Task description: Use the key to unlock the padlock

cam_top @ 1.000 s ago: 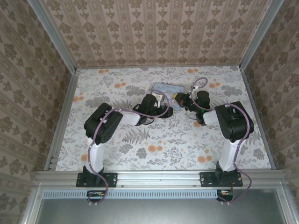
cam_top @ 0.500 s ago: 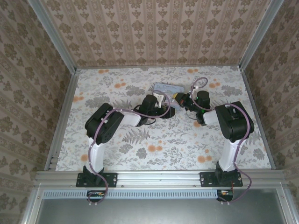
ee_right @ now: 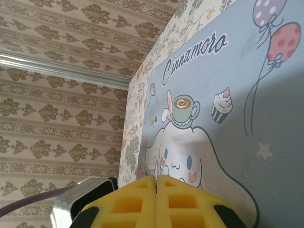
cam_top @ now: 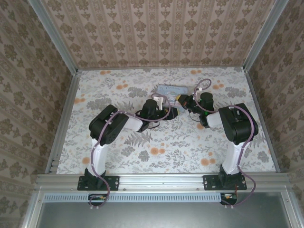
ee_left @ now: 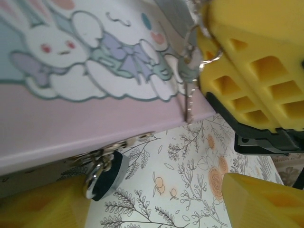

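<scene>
Padlock (ee_left: 105, 175): hangs tilted from the hasp under the front edge of the tin (ee_left: 95, 118), just above the tabletop (cam_top: 180, 142).
Key (ee_left: 190, 102): dangles blade-down, long axis near vertical, against the tin's pink band.
Right pincer (ee_right: 156, 183): pads pressed together, gripping the key by its ring.
Left pincer (ee_left: 149, 192): fingers spread, empty, the padlock beside one finger.
Governing relation: the padlock lies below and sideways from the key tip. The left arm is nearer the padlock.

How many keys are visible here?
1: the key hangs from the right gripper, against the pink band of the tin, above and right of the padlock. More may hide behind it.
</scene>
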